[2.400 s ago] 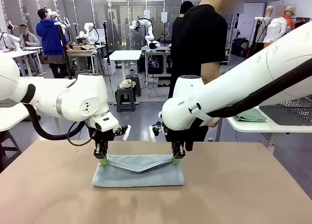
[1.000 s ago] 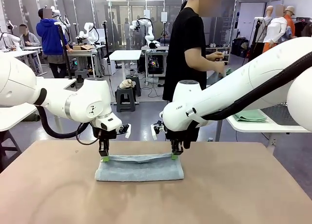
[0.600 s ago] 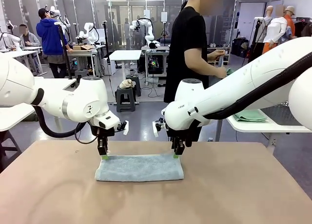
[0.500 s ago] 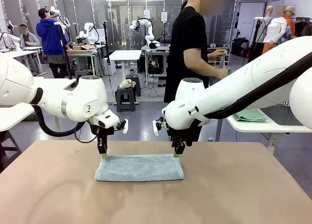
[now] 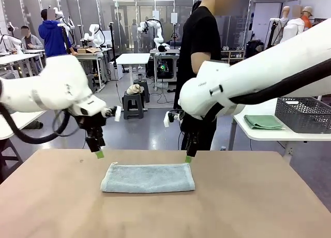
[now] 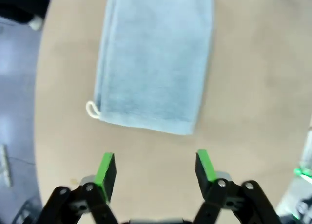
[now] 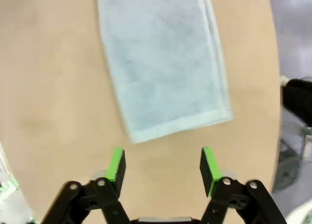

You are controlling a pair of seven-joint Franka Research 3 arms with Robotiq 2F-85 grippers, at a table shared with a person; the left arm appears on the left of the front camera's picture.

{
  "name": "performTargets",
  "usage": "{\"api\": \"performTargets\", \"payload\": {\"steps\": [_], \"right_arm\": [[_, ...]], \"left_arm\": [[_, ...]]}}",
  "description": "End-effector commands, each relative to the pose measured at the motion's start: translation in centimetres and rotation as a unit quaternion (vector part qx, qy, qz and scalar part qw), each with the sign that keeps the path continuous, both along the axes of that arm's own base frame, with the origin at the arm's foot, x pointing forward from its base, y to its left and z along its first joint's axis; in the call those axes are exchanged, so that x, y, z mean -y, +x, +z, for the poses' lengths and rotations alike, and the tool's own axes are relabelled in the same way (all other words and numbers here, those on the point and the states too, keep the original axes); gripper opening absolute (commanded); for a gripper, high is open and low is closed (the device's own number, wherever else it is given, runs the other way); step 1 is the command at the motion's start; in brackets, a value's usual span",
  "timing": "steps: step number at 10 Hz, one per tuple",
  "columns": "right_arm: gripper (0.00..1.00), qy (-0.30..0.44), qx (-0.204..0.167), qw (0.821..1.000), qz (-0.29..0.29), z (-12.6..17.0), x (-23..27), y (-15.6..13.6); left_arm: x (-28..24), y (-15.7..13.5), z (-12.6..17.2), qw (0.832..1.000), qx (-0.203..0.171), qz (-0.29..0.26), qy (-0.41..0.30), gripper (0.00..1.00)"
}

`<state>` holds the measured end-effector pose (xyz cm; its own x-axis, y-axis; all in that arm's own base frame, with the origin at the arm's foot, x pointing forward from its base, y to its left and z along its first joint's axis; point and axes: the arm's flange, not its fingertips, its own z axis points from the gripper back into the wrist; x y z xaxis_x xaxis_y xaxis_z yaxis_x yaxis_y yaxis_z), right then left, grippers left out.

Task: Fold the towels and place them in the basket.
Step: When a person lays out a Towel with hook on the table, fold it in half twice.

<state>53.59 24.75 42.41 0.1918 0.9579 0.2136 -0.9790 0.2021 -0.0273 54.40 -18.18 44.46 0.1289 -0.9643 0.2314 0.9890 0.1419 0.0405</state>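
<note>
Towel lies folded near desk's far edge; left end effector and right end effector hover apart. Next, probably withdrawing from it.

Brown table; folded blue-grey towel flat at centre.

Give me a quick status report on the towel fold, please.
Left pincer, right pincer: open, empty, above the table. Blue-grey towel folded, lying flat. Dark basket, mint-green towel on side table at right.
</note>
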Motion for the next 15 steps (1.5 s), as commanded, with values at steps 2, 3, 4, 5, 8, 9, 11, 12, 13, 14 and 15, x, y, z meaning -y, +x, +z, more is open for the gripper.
{"api": "performTargets", "payload": {"steps": [2, 3, 4, 5, 8, 9, 11, 12, 13, 14, 15], "right_arm": [[0.76, 0.027, -0.005, 0.982, -0.186, 4.2, 1.4, -6.6], [0.76, 0.024, -0.009, 0.970, -0.241, 4.7, 1.9, -8.4], [0.76, 0.042, -0.017, 0.973, -0.226, 5.0, 1.9, -10.0], [0.76, 0.032, -0.014, 0.983, -0.182, 5.2, 1.8, -6.4], [0.76, 0.032, -0.014, 0.983, -0.182, 5.2, 1.8, -6.4], [0.76, 0.032, -0.014, 0.983, -0.182, 5.2, 1.8, -6.4], [0.93, 0.045, -0.020, 0.965, -0.256, 5.3, 1.6, -7.4], [0.97, 0.052, -0.024, 0.952, -0.300, 5.5, 1.6, -7.8], [1.00, 0.055, -0.027, 0.936, -0.347, 5.7, 1.4, -8.3], [1.00, 0.055, -0.031, 0.921, -0.384, 5.7, 1.3, -8.6], [1.00, 0.062, -0.051, 0.909, -0.410, 5.8, 1.2, -8.9]], "left_arm": [[-4.7, -3.6, 2.1, 0.998, -0.032, -0.030, -0.056, 0.82], [-5.8, -3.9, 2.4, 0.995, -0.034, -0.048, -0.084, 0.82], [-7.3, -4.0, 2.5, 0.991, -0.030, -0.058, -0.116, 0.82], [-8.5, -4.1, 2.3, 0.986, -0.023, -0.077, -0.147, 0.82], [-12.2, -3.8, 1.2, 0.973, -0.012, -0.099, -0.209, 0.82], [-13.3, -3.8, 0.6, 0.967, -0.019, -0.097, -0.233, 0.82], [-14.5, -4.3, 0.1, 0.965, -0.016, -0.077, -0.250, 0.87], [-14.9, -4.7, 0.0, 0.964, -0.013, -0.070, -0.256, 1.00], [-15.5, -5.0, 0.1, 0.964, -0.014, -0.063, -0.259, 1.00], [-16.0, -5.0, -0.1, 0.963, -0.017, -0.059, -0.263, 1.00], [-16.3, -5.0, -0.2, 0.962, -0.019, -0.054, -0.267, 1.00]]}}
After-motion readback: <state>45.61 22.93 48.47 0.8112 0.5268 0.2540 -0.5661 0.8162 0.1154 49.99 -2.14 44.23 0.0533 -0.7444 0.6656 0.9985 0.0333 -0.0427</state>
